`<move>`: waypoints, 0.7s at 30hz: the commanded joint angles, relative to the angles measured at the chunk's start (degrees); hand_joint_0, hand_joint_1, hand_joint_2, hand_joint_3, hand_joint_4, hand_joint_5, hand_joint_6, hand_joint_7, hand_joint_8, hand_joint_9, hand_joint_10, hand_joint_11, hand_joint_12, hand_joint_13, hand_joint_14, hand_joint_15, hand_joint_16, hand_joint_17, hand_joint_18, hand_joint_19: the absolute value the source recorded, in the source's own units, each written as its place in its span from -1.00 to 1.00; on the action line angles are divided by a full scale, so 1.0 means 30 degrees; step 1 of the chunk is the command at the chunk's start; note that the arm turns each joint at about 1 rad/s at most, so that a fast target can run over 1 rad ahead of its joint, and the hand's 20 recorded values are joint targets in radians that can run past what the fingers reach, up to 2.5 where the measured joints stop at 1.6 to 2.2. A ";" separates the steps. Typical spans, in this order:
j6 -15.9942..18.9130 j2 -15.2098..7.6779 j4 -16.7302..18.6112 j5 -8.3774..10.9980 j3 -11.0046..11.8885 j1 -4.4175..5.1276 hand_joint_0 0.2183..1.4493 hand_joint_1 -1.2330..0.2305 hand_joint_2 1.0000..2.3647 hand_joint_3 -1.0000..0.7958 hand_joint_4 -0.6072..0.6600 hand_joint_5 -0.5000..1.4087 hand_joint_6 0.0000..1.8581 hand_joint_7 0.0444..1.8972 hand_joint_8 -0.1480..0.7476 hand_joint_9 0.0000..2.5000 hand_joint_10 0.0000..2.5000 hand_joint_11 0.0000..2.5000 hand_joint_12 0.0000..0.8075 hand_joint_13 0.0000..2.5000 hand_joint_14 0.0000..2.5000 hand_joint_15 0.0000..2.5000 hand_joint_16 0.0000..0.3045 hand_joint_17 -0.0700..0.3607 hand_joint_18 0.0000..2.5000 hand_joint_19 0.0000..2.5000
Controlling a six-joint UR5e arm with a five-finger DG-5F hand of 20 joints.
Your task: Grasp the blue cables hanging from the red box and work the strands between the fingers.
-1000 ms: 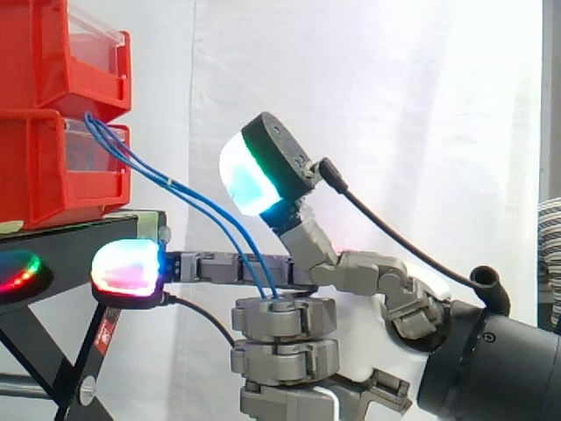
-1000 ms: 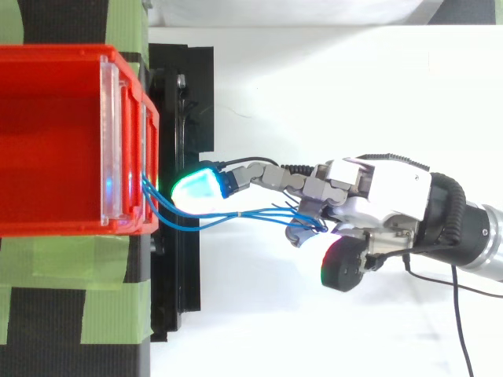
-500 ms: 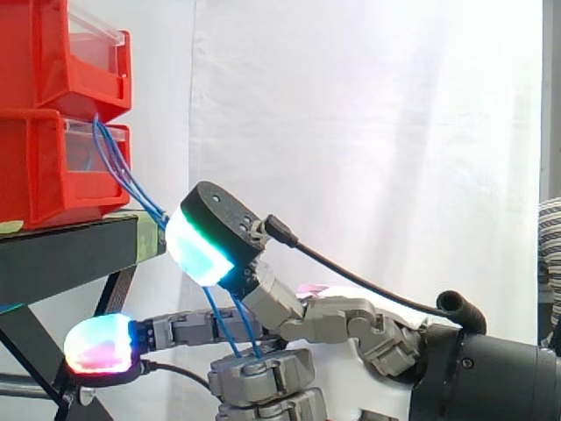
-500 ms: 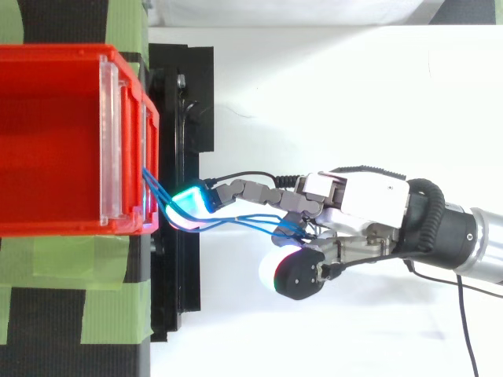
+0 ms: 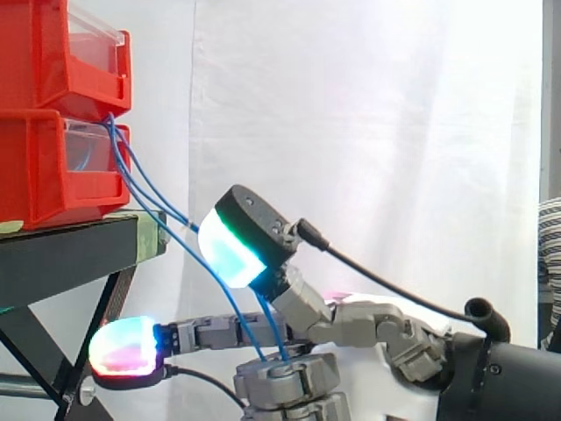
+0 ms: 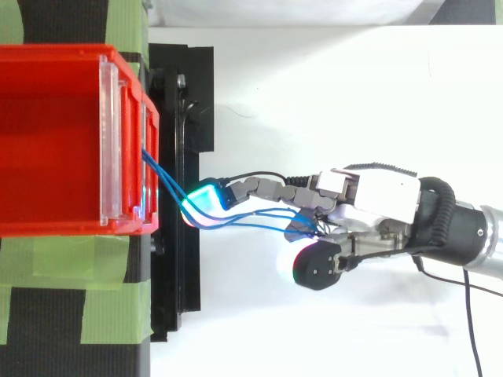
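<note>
Threading from red box (image 5: pixel 44 175), blue cables (image 6: pixel 165 175) run between fingers (image 5: pixel 230 250) clamped on strands.

We see a black stand (image 5: pixel 70 254) before a white curtain (image 5: pixel 377 132) (green tape (image 6: pixel 110 298) across its top) and a striped sleeve (image 5: pixel 550 254).

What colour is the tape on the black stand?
The tape is light green; the top view shows it best.

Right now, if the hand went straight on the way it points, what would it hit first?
The hand would probably meet the black stand's slanted leg, under the red bins; depth is unclear.
</note>
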 commanded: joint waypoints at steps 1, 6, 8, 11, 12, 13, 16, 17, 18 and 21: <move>0.0172 0.0561 -0.0090 0.0251 -0.0323 0.0006 -0.11 0.10 -1.00 -1.00 0.37 -0.62 -0.99 -0.31 0.17 -0.15 1.00 1.00 0.08 -0.09 1.00 0.33 -0.67 -0.14 0.19 -0.15; 0.0201 0.1088 -0.0676 0.0485 -0.0645 0.0006 -0.11 0.09 -1.00 -1.00 0.37 -0.62 -0.99 -0.30 0.18 -0.15 1.00 1.00 0.07 -0.09 1.00 0.31 -0.66 -0.14 0.19 -0.16; 0.0201 0.1088 -0.0851 0.0485 -0.0645 -0.0024 -0.11 0.09 -1.00 -1.00 0.37 -0.62 -0.99 -0.30 0.18 -0.15 1.00 1.00 0.07 -0.09 1.00 0.30 -0.66 -0.14 0.18 -0.16; 0.0494 0.1088 -0.1086 0.0485 -0.0645 -0.0082 -0.11 0.09 -1.00 -1.00 0.37 -0.62 -0.99 -0.30 0.18 -0.16 1.00 1.00 0.06 -0.10 1.00 0.31 -0.67 -0.15 0.18 -0.18; 0.0641 0.1118 -0.1086 0.0485 -0.0645 -0.0082 -0.11 0.09 -1.00 -1.00 0.37 -0.61 -0.99 -0.29 0.18 -0.16 1.00 1.00 0.06 -0.10 1.00 0.29 -0.67 -0.15 0.18 -0.17; 0.0846 0.1264 -0.1144 0.0485 -0.0645 -0.0082 -0.11 0.09 -1.00 -1.00 0.38 -0.59 -0.99 -0.27 0.18 -0.16 1.00 1.00 0.06 -0.10 1.00 0.31 -0.67 -0.15 0.18 -0.16; 0.0934 0.1909 -0.1672 0.0485 -0.0645 -0.0082 -0.11 0.09 -1.00 -1.00 0.40 -0.56 -0.99 -0.22 0.17 -0.16 1.00 1.00 0.05 -0.10 1.00 0.29 -0.68 -0.16 0.18 -0.16; 0.0934 0.2114 -0.1877 0.0485 -0.0645 -0.0082 -0.11 0.09 -1.00 -1.00 0.40 -0.55 -0.99 -0.21 0.18 -0.16 1.00 1.00 0.05 -0.10 1.00 0.29 -0.68 -0.16 0.18 -0.15; 0.0934 0.2319 -0.2140 0.0485 -0.0645 -0.0111 -0.11 0.09 -1.00 -1.00 0.40 -0.54 -0.99 -0.20 0.17 -0.16 1.00 1.00 0.05 -0.10 1.00 0.30 -0.68 -0.16 0.18 -0.15; 0.0670 0.4106 -0.5187 0.0485 -0.0645 -0.0111 -0.11 0.09 -1.00 -1.00 0.42 -0.52 -0.99 -0.17 0.18 -0.16 1.00 1.00 0.05 -0.11 1.00 0.30 -0.68 -0.17 0.18 -0.13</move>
